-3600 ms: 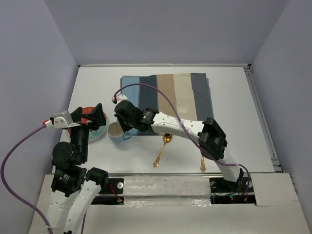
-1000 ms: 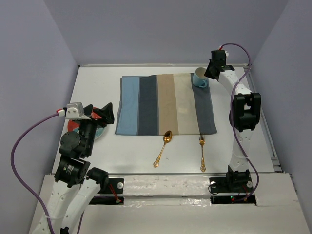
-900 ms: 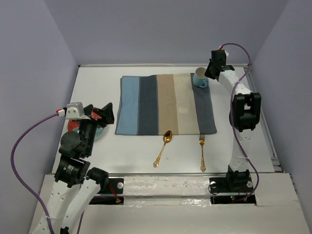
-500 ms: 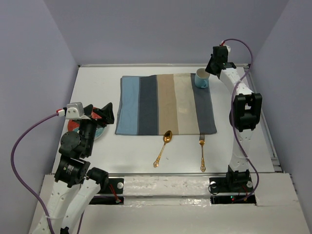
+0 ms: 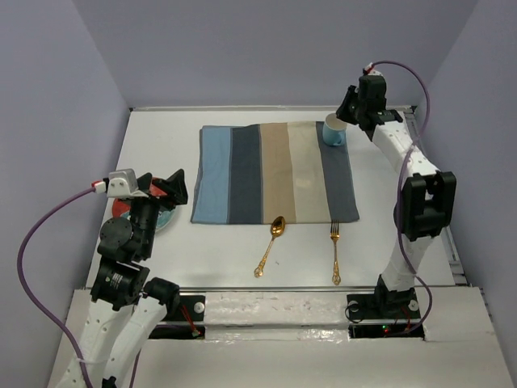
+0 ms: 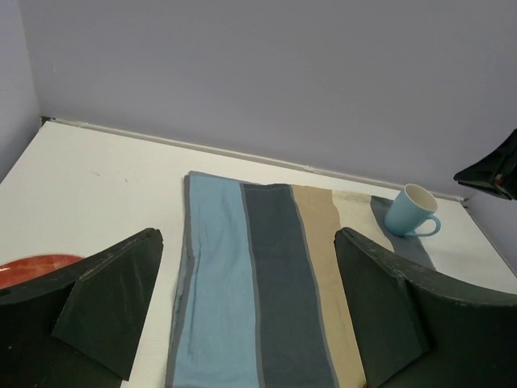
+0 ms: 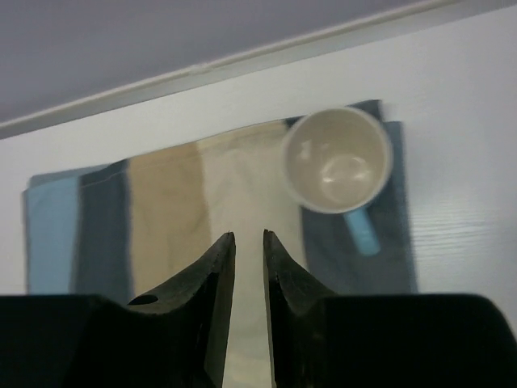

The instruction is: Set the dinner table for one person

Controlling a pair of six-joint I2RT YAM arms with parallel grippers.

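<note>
A light blue mug (image 5: 334, 131) (image 6: 410, 212) (image 7: 338, 160) stands upright on the far right corner of the striped placemat (image 5: 275, 171) (image 7: 170, 202), handle toward the near side. My right gripper (image 5: 344, 110) (image 7: 249, 236) hovers just above and beside it, jaws a narrow gap apart with nothing between them. My left gripper (image 5: 179, 187) (image 6: 248, 234) is wide open and empty over the left of the dinner table (image 5: 161, 137), above a red plate (image 5: 121, 210) (image 6: 32, 267) with a blue rim. A gold spoon (image 5: 271, 246) and gold fork (image 5: 334, 255) lie below the placemat's near edge.
A metal rail (image 5: 432, 186) runs along the table's right edge. Purple-grey walls close in the back and both sides. The left arm's purple cable (image 5: 32, 234) loops out on the left.
The right gripper has let go of the mug and lifted back from it. The mug, tilted a second ago, now stands upright on the placemat corner. The left arm has moved slightly to the right.
</note>
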